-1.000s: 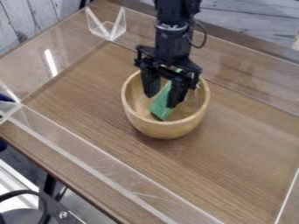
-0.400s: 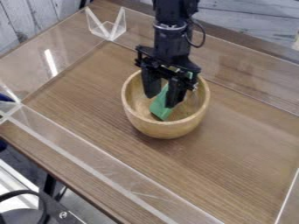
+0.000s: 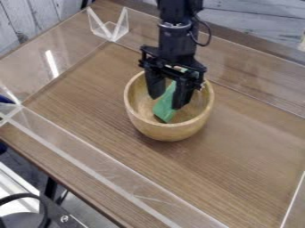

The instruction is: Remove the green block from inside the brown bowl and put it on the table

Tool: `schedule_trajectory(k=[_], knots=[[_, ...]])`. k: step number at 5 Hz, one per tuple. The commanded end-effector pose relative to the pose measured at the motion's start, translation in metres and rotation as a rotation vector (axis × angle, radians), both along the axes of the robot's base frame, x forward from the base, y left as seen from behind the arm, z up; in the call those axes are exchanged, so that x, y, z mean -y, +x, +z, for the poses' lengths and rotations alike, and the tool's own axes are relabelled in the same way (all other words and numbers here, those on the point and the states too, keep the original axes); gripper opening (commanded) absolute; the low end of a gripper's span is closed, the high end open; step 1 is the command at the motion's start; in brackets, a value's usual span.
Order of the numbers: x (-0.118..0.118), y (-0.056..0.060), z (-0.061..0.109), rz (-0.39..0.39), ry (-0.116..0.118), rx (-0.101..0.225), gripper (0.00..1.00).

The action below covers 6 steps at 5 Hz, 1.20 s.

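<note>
**Gripper lowered into the bowl, fingers either side of the green block**

Nothing on the table has shifted since a second ago: your arm stands in the same place, and the block leans in the bowl as it did. Only the finger spacing looks to have varied slightly between frames.

Nearest you, the table (image 3: 107, 169) shows its wood grain behind the low clear wall (image 3: 84, 160) along the front edge.

At the centre sits the brown bowl (image 3: 143, 129), upright on the tabletop. Inside it the green block (image 3: 166, 107) stands tilted, its lower end down in the bowl and its upper end rising between the fingers.

Your gripper (image 3: 172, 87) points almost straight down into the bowl, its black fingers (image 3: 154, 82) reaching below the rim on both sides of the block. You can see that the jaws stand partly apart, with the block in the gap. Whether the pads actually press on the block cannot be told from this view.

Above the gripper the black wrist and arm (image 3: 179, 22) rise nearly vertical to the top edge of the frame.

Farthest from you, a clear bracket (image 3: 110, 25) stands at the back corner of the table.
</note>
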State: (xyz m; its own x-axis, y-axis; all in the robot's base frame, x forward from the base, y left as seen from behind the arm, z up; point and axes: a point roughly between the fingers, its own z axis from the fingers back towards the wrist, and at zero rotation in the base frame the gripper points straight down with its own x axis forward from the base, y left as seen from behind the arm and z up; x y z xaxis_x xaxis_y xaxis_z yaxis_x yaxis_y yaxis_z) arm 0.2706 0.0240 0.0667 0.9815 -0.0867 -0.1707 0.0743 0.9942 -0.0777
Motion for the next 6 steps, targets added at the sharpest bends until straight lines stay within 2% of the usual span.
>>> schedule_trajectory(k=[1,2,3,4,5,6], knots=[[-0.0018,0.0153,0.0213,-0.016,-0.002,0.101,0.0],[-0.0019,0.0161,0.0224,-0.018,-0.006,0.101,1.0],[-0.0021,0.0167,0.0228,-0.018,-0.009,0.098,1.0],[-0.003,0.0172,0.0196,-0.017,-0.013,0.095,0.0],[-0.004,0.0181,0.0162,-0.019,-0.019,0.094,0.0],[-0.004,0.0183,0.0163,-0.02,-0.02,0.089,1.0]])
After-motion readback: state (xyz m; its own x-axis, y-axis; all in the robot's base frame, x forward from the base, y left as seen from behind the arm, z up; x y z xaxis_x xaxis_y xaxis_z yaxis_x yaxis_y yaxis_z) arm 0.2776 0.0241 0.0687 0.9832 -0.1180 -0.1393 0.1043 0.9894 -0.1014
